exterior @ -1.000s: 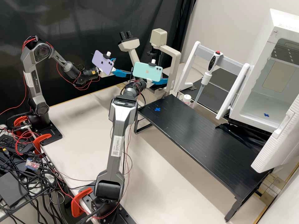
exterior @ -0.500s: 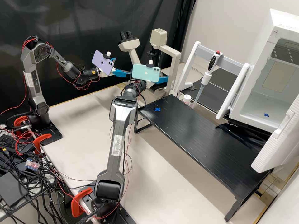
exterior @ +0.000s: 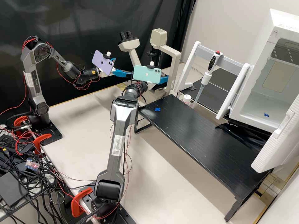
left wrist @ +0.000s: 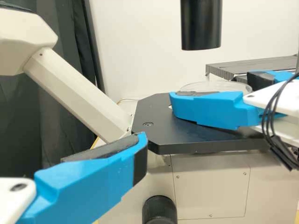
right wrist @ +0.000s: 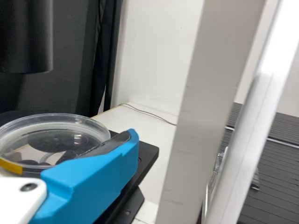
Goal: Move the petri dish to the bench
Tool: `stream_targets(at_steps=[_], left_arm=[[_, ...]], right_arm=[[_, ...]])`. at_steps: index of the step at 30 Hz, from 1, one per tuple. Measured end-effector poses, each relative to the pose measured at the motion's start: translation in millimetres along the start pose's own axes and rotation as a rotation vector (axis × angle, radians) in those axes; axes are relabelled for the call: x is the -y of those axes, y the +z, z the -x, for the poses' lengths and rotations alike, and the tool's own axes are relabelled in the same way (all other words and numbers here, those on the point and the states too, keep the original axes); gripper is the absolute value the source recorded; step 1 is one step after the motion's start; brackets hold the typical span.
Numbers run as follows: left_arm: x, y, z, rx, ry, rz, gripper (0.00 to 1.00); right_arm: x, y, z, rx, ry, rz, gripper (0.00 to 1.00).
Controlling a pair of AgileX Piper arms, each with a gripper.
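Awaiting transfer to the black bench [exterior: 199, 133], a clear petri dish [right wrist: 51, 140] lies at the microscope's black stage [left wrist: 177, 137] by the right gripper [left wrist: 210, 88]; whether it is gripped cannot be told. The left gripper [exterior: 123, 65] stands wide. Probably light, stiff and brittle, the dish wants gentle pressure on opposite sides. Its contents are unclear. A white cabinet [exterior: 255, 107] stands open, a blue cross [exterior: 266, 115] inside.

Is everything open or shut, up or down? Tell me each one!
Petri dish: lying flat, at the right gripper
Left gripper: open
Right gripper: at the dish, grip unclear
White box: door open
Pipette: tip down
Microscope: upright, on or off unclear
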Motion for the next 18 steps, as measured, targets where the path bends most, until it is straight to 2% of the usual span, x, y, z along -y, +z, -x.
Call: stream_targets(at_steps=[3,5,18], left_arm=[[0.0,0,0,0.0,0.0,0.0,1.0],[0.0,0,0,0.0,0.0,0.0,1.0],[0.0,0,0,0.0,0.0,0.0,1.0]], right_arm=[[2,3,0,0.01,-0.008,-0.006,0.0],[2,3,0,0.012,-0.016,-0.024,0.0],[-4,7,12,0.01,-0.041,-0.048,0.0]])
